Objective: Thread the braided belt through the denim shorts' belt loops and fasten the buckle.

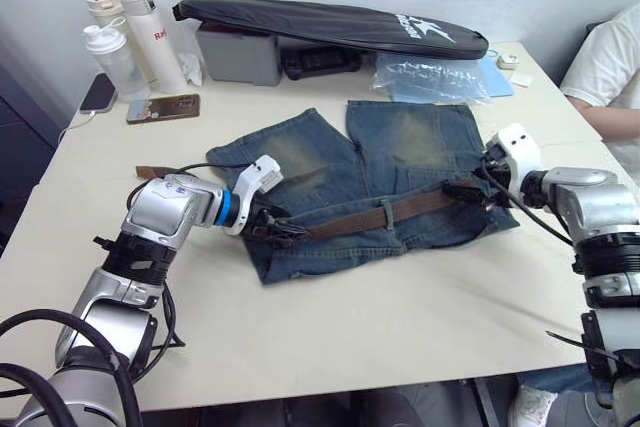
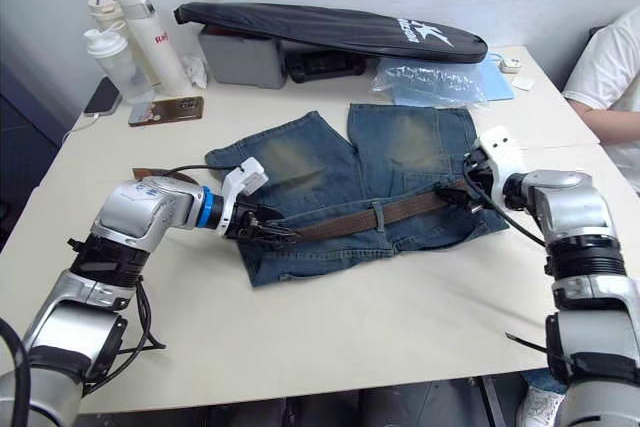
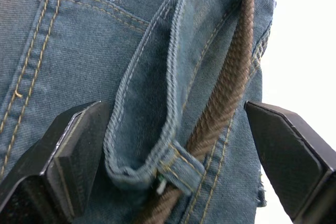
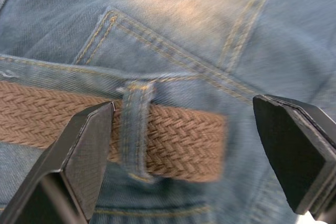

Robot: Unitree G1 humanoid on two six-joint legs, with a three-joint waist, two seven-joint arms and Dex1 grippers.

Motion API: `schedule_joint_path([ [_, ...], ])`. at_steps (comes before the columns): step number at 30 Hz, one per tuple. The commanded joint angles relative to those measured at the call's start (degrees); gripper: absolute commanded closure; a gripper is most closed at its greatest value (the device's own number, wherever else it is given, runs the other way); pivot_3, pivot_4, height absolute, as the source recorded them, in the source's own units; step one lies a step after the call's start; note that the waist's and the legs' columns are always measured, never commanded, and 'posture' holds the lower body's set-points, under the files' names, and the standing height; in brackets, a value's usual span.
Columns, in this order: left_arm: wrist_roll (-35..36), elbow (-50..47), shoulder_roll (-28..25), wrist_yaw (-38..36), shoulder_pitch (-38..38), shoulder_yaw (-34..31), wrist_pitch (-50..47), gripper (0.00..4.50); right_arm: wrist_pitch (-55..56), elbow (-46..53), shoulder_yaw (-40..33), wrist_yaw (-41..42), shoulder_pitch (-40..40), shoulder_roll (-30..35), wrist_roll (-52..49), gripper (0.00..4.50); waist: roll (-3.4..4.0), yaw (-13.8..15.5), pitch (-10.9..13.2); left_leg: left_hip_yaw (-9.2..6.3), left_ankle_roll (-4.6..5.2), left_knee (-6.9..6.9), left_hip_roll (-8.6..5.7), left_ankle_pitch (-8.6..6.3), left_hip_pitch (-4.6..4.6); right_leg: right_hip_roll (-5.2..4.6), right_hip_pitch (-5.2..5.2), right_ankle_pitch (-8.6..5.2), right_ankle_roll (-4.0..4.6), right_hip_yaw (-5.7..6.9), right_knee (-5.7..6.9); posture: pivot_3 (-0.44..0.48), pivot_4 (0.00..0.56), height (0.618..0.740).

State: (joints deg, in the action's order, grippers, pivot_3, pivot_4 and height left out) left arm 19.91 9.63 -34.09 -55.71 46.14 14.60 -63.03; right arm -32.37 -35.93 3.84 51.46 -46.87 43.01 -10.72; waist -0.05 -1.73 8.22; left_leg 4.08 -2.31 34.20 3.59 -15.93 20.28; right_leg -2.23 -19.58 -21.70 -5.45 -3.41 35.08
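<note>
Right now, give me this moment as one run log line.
belt: along shorts waistband, under loops | left tool: open, at waistband end | right tool: open, over a loop | buckle: unseen

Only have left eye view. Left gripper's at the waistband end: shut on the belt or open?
Observer: Open. In the left wrist view the left gripper has one finger on each side of the denim shorts' folded waistband and the braided belt.
Operator: Is the belt through a loop there?
Observer: Yes, it passes under the end belt loop right between those fingers.
Operator: Right gripper?
Observer: The right gripper is open too. Its wrist view shows the belt under another belt loop, with the braid going out of sight a little past it. I cannot tell whether it ends there or tucks under the denim.
</note>
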Motion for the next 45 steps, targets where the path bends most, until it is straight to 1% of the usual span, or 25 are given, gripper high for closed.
schedule_joint_path([
  [1,0.74,-2.31,-0.87,-0.44,-0.05,0.03,-1.25,0.0,1.86,-4.57,-0.15,3.77,-2.63,-0.53,0.61,0.03,0.02,0.02,0.01,0.0,0.0,0.01,0.01,0.0,0.0,0.01,0.0,0.0,-0.01,0.0,0.01,0.0,0.15,0.74],
  [3,0.95,-2.79,-1.14,-0.8,-0.38,0.62,-2.09,0.0,1.56,-7.83,1.04,5.6,-3.03,-1.19,1.74,0.03,0.04,0.01,0.0,0.01,-0.01,0.02,0.0,0.01,0.0,0.01,0.0,0.01,-0.01,0.01,0.06,0.0,0.15,0.74],
  [4,0.92,-3.19,-1.39,-1.07,-0.59,1.05,-2.23,0.4,2.09,-9.1,1.39,6.09,-3.13,-1.4,2.34,0.41,0.04,0.01,0.0,0.01,-0.02,0.06,0.02,0.01,-0.01,0.01,0.02,0.01,-0.01,0.01,0.12,0.0,0.15,0.74],
  [5,0.88,-3.53,-1.56,-1.2,-0.8,1.3,-2.21,0.55,2.77,-9.94,1.48,6.34,-3.26,-1.49,2.84,0.56,0.03,0.0,0.0,0.01,-0.02,0.06,0.02,0.0,-0.02,0.01,0.05,0.01,-0.01,0.01,0.14,0.0,0.15,0.74],
  [7,0.99,-4.45,-2.18,-1.86,-1.47,1.66,-1.58,1.26,3.29,-9.08,1.33,7.67,-3.0,-1.21,2.96,1.29,0.04,0.0,0.0,0.01,-0.03,0.06,0.02,-0.01,-0.05,0.01,0.07,0.01,-0.01,0.0,0.15,0.0,0.15,0.74],
  [9,1.16,-5.13,-2.45,-2.02,-1.99,1.51,-1.24,2.23,3.49,-7.01,0.85,8.9,-2.44,-0.76,2.56,2.32,0.04,-0.03,0.0,0.01,-0.07,0.06,0.03,-0.02,-0.08,0.02,0.09,0.01,-0.01,0.0,0.15,0.0,0.15,0.74],
  [10,1.12,-5.33,-2.53,-1.95,-2.15,1.37,-1.0,2.51,3.49,-5.98,0.58,9.37,-2.11,-0.55,2.31,2.63,0.04,-0.04,0.0,0.01,-0.09,0.06,0.03,-0.03,-0.08,0.03,0.09,0.01,-0.01,0.0,0.15,0.0,0.15,0.74],
  [11,0.94,-5.49,-2.88,-2.42,-2.24,1.31,0.21,2.94,4.3,-4.16,-0.03,9.64,-1.36,-0.21,1.9,3.08,0.04,-0.03,0.0,0.01,-0.1,0.07,0.04,-0.03,-0.08,0.04,0.09,0.01,-0.01,0.0,0.14,0.0,0.15,0.74],
  [12,0.64,-5.32,-3.02,-2.57,-2.15,0.7,2.18,3.5,5.85,-0.64,-0.92,10.17,0.29,0.42,1.2,3.64,0.04,-0.01,0.0,0.0,-0.11,0.07,0.04,-0.04,-0.08,0.04,0.09,0.01,-0.01,0.01,0.14,0.0,0.15,0.74],
  [13,0.45,-5.16,-3.1,-2.66,-2.07,0.25,3.6,3.71,6.92,1.92,-1.57,10.52,1.5,0.87,0.72,3.85,0.04,0.06,0.0,0.0,-0.11,0.07,0.04,-0.04,-0.08,0.04,0.09,0.01,-0.01,0.01,0.15,0.0,0.15,0.74],
  [14,0.19,-5.04,-3.38,-3.25,-2.08,0.13,5.63,4.13,7.41,5.88,-2.26,10.97,3.37,1.37,0.02,4.0,0.04,0.14,0.0,0.0,-0.14,0.07,0.04,-0.06,-0.07,0.04,0.09,0.01,-0.02,0.01,0.15,0.0,0.15,0.74],
  [15,-0.03,-5.12,-3.84,-4.11,-2.25,0.25,7.67,4.34,7.11,10.01,-2.96,11.17,5.36,1.77,-0.76,4.0,0.04,0.12,0.0,-0.01,-0.17,0.06,0.04,-0.07,-0.05,0.05,0.09,0.01,-0.02,0.02,0.13,0.0,0.15,0.74],
  [16,-0.15,-5.19,-4.21,-4.8,-2.42,0.47,9.06,4.34,6.63,12.82,-3.44,11.15,6.74,2.01,-1.28,4.0,0.05,0.11,0.0,-0.01,-0.18,0.07,0.04,-0.07,-0.05,0.06,0.08,0.02,-0.03,0.02,0.17,0.0,0.15,0.74],
  [20,0.42,-7.42,-6.75,-9.69,-5.4,-0.3,17.02,4.34,13.08,31.42,-6.48,10.61,19.61,3.45,-2.46,4.0,0.1,0.14,-0.04,-0.01,-0.24,0.05,0.09,-0.1,-0.07,0.35,0.11,0.02,-0.04,0.0,0.13,0.0,0.15,0.74],
  [23,-0.56,-10.02,-8.71,-13.85,-8.65,-0.17,26.46,4.34,18.98,40.64,-10.23,7.35,27.1,1.77,-3.14,4.0,0.09,0.12,-0.04,0.0,-0.33,0.03,0.15,-0.15,-0.05,0.56,0.11,0.02,-0.04,-0.06,0.01,0.0,0.15,0.74],
  [26,-1.45,-11.99,-9.58,-15.82,-12.09,-0.41,33.85,4.34,31.23,45.25,-12.42,4.22,34.24,0.54,0.14,4.0,0.09,0.12,-0.04,0.02,-0.37,-0.05,0.19,-0.18,-0.1,0.57,0.16,0.02,-0.04,-0.12,-0.11,0.0,0.15,0.74],
  [29,-2.63,-15.26,-9.17,-14.79,-16.25,-1.11,40.26,4.34,48.53,45.9,-15.66,0.14,40.09,-0.66,4.58,4.0,0.08,0.13,-0.04,0.04,-0.33,-0.02,0.18,-0.2,-0.12,0.56,0.21,0.02,-0.04,-0.17,-0.12,0.0,0.15,0.74],
  [32,-2.85,-21.85,-9.44,-14.1,-22.25,-1.66,44.44,4.34,67.52,41.33,-19.22,-1.79,48.77,-0.71,8.0,4.0,0.04,0.21,-0.03,0.06,-0.24,0.0,0.15,-0.22,-0.11,0.55,0.23,0.03,-0.05,-0.27,-0.13,0.0,0.15,0.74],
  [34,-6.3,-24.12,-11.59,-15.06,-26.39,-0.72,51.6,4.34,80.17,36.32,-21.37,-2.08,54.45,0.34,9.06,4.0,0.01,0.31,-0.07,0.04,-0.14,0.0,0.11,-0.28,-0.11,0.55,0.36,0.03,-0.07,-0.44,-0.26,0.0,0.15,0.74],
  [36,-9.36,-24.91,-13.51,-15.99,-30.15,0.12,58.08,4.34,92.68,29.41,-22.36,-2.86,58.1,2.09,10.83,4.0,-0.04,0.06,0.02,0.16,0.13,0.0,0.14,-0.48,-0.39,0.5,0.83,0.0,-0.01,-0.94,-0.58,0.0,0.15,0.74],
  [37,-10.5,-24.84,-14.32,-16.57,-31.5,0.56,60.84,4.34,97.76,26.01,-22.31,-3.53,59.05,2.9,11.67,4.0,-0.27,-0.11,0.16,0.43,0.22,-0.16,0.15,-0.53,-0.7,0.57,1.12,-0.02,0.03,-1.37,-0.82,0.0,0.15,0.74],
  [38,-11.33,-24.63,-14.83,-16.89,-32.35,0.83,62.74,4.34,101.22,23.37,-21.83,-4.11,59.59,3.65,12.15,4.0,-0.33,-0.25,0.32,0.62,0.51,-0.23,0.15,-0.7,-0.96,0.56,1.32,-0.1,0.15,-1.65,-0.91,0.0,0.15,0.74],
  [39,-12.17,-24.33,-15.3,-17.24,-33.01,1.2,64.52,4.34,104.97,20.68,-21.23,-4.83,60.01,4.37,12.92,4.0,-0.32,-0.46,0.35,0.84,0.74,-0.31,0.18,-0.83,-1.1,0.55,1.79,-0.27,0.37,-1.78,-1.21,0.0,0.15,0.74],
  [42,-12.38,-24.84,-16.08,-18.47,-34.26,1.95,65.83,4.34,113.32,12.72,-19.96,-7.25,60.17,5.6,16.86,4.0,-0.42,-1.32,0.41,1.04,0.83,-0.3,0.19,-0.93,-1.66,0.42,2.28,-0.77,1.31,-2.13,-1.26,0.0,0.15,0.74],
  [45,-11.81,-26.57,-16.68,-19.16,-35.85,2.42,65.62,4.34,118.92,4.51,-20.86,-9.44,59.67,6.08,21.73,4.0,-0.53,-1.65,0.48,1.07,0.78,-0.24,0.19,-1.02,-2.03,0.45,2.56,-0.77,1.3,-2.48,-1.28,0.0,0.15,0.74],
])
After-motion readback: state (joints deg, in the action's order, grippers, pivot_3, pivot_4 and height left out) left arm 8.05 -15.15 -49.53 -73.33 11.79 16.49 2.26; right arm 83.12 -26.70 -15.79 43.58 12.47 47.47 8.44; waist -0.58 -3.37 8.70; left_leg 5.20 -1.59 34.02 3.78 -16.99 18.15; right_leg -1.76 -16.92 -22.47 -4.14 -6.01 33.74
